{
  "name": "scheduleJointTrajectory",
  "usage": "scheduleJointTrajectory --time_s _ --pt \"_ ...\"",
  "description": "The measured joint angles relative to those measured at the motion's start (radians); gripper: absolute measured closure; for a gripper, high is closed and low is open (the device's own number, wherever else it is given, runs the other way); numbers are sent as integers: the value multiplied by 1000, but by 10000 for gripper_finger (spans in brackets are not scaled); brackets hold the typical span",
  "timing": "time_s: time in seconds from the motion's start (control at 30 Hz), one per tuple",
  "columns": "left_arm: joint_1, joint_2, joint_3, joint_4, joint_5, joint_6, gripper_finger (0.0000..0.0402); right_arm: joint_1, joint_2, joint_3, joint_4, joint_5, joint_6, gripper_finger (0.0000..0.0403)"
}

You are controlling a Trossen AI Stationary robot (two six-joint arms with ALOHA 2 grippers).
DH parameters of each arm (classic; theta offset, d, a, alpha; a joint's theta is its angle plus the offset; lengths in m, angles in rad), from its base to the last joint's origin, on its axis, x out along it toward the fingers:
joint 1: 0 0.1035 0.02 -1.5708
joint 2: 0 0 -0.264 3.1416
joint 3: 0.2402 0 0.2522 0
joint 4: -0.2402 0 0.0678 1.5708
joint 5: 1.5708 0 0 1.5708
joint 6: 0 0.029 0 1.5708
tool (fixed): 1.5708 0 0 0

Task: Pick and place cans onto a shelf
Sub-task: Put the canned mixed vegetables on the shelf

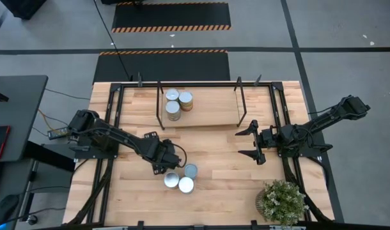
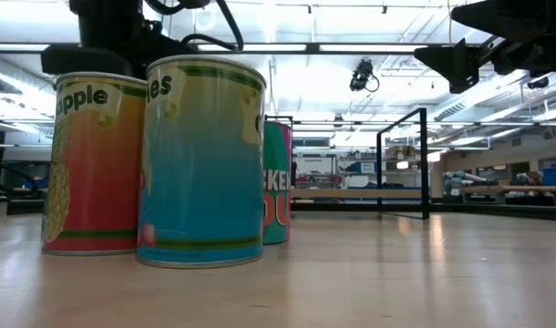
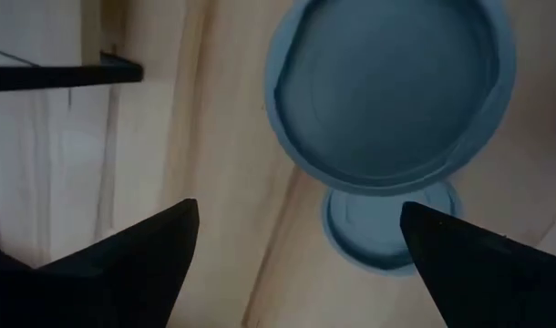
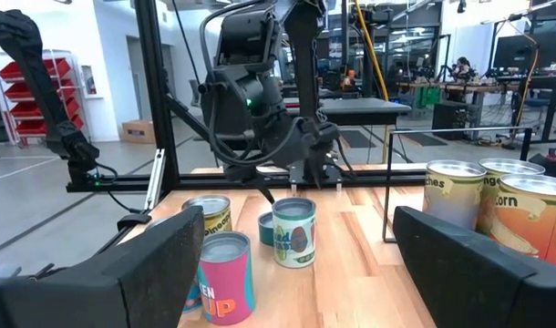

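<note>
- The bench [image 1: 214,172] is showing pale wood planks with a black rod frame running round its edges, and it is sitting on a grey floor marked with dark mats edged in orange-and-black stripes.
- The shelf [image 1: 211,105] is standing at the far side of the bench, with three cans [image 1: 178,102] grouped at its left end.
- Five more cans [image 1: 181,178] are clustering near the front middle of the bench (two are hidden under the arm).
- The left claw [image 1: 170,167] is hovering over that front group with its fingers spread wide, gripping nothing.
- The right claw [image 1: 250,142] is waiting to the right of centre, fingers apart and empty.
- A potted plant [image 1: 282,201] is sitting at the front right corner.
- Beyond the bench, a bright workshop with ceiling strip lights, red storage bins [image 4: 55,87] and desks is stretching away.
</note>
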State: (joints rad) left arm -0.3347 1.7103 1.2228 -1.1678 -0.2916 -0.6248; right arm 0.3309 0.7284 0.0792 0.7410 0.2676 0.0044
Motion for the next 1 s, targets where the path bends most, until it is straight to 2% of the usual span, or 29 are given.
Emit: scheduleJointTrajectory --time_s 0.23,0.33,0.57,0.77,1.0 --pt "0 0 0 -3 72 -130 14 0 0 0 4 0 3 39" --pt "5 0 0 -2 126 -137 14 0 0 0 7 0 3 39" --pt "70 2 -69 115 219 -15 15 0 0 0 6 0 2 39" --pt "140 2 -70 161 215 68 15 0 0 0 7 0 1 39" --pt "174 2 -69 258 223 112 15 0 0 0 6 0 1 39"
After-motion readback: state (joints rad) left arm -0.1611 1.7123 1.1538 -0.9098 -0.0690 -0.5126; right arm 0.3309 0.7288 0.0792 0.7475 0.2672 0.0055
